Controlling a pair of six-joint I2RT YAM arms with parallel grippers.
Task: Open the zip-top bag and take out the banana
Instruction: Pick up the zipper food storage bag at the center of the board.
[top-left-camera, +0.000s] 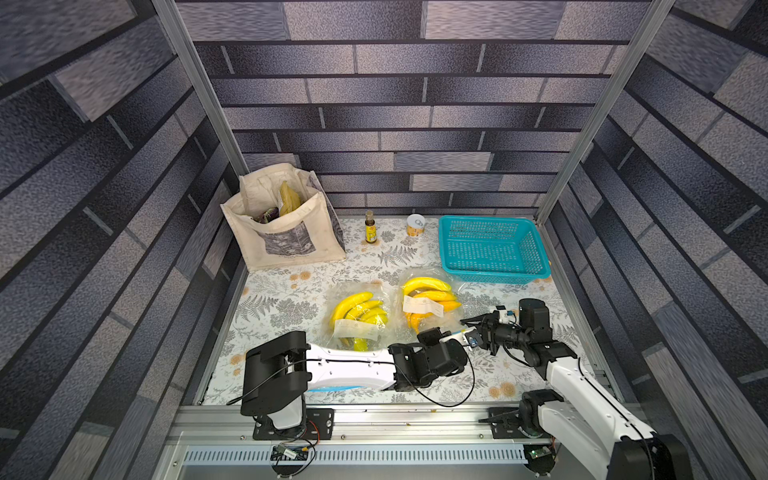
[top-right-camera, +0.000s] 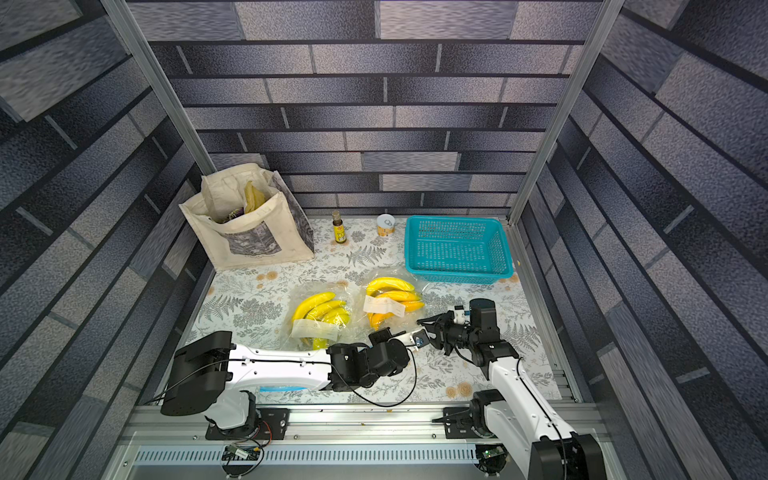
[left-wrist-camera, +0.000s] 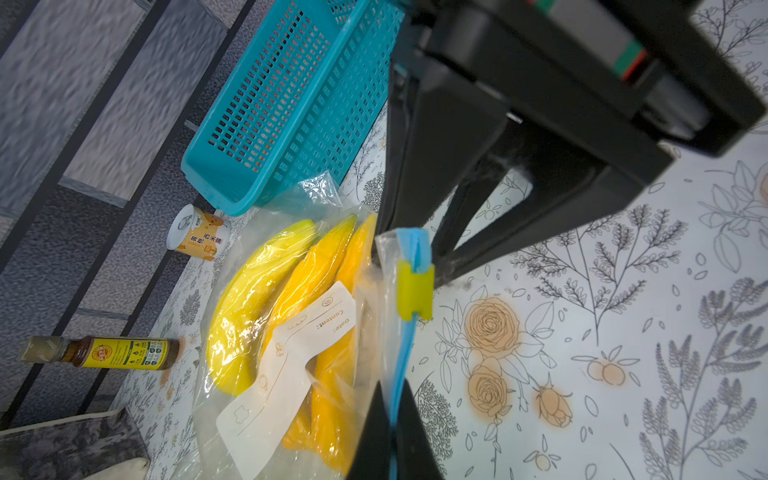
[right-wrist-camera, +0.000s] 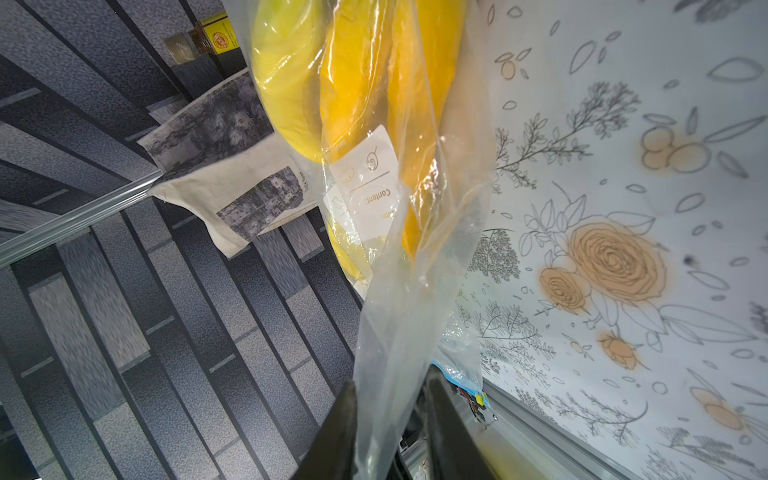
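Tabletop: white cloth printed with grey ferns and tan roses (top-left-camera: 291, 299), boxed in by three walls of grey brick-pattern paper (top-left-camera: 415, 104), with bare aluminium posts (top-left-camera: 199, 91) at the far corners. Far row, left to right: cream canvas tote bag (top-left-camera: 286, 245) with a grey picture panel, small brown glass bottle (top-left-camera: 370, 227) with a yellow label, short white-and-orange can (top-left-camera: 415, 225), teal perforated plastic basket (top-left-camera: 536, 249). Mid-table, two clear bags lie side by side. Left-hand clear zip-top bag (top-left-camera: 359, 316) lies flat, no gripper on it, yellow bunch inside. Right-hand clear zip-top bag (top-left-camera: 428, 303) sits just near of the basket, right of centre. It holds a bunch of bananas (left-wrist-camera: 253, 299), one lemon yellow, the rest deeper orange-yellow; film is crinkled and glossy. Its blue zip strip (left-wrist-camera: 405, 345) runs along the near edge, with a yellow-green slider (left-wrist-camera: 414, 291) close to the right end. Left gripper (left-wrist-camera: 392, 399) is pressed together on that blue strip, left of the slider. Right gripper (right-wrist-camera: 392, 395) has the bag's film bunched between its fingers at the corner past the slider; can't tell if it's clamped or just straddling. White label (left-wrist-camera: 299, 353) on the bag reads "Content:" and "Date:", with small doodle icons around it. Can carries Chinese characters; bottle label print is too small to read.
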